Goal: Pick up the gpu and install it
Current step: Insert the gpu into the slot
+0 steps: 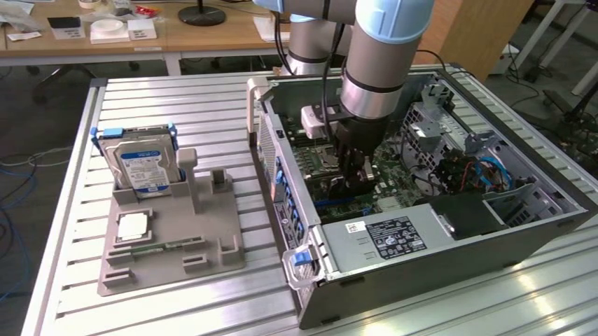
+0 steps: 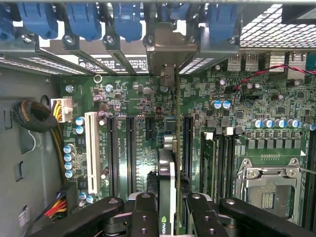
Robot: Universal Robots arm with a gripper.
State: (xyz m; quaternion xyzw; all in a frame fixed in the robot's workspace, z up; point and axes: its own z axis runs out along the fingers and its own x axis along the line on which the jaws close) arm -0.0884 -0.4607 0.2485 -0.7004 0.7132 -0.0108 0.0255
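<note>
1. your gripper [image 2: 167,207] is closed on the gpu [image 2: 167,163], one finger on each face, so the card hangs edge-on and upright — that keeps its lower edge free to meet a slot.
2. in the exterior view the gripper [image 1: 353,175] sits deep inside the open computer case [image 1: 523,231], just over the motherboard [image 1: 397,185]; the gpu [image 1: 348,187] is there too, at about 5 o'clock from the cpu socket [image 2: 266,190].
3. the card runs parallel to the long black expansion slots [image 2: 131,153] and lies between two of them; whether it has seated you cannot tell.
4. its silver end bracket [image 2: 170,54] points at the rear slot openings with the blue retention clips [image 2: 84,19], because the bracket has to land in that opening.
5. the hard drive [image 1: 140,164] stands in its grey holder [image 1: 173,241] at 9 o'clock from the case — untouched.
</note>
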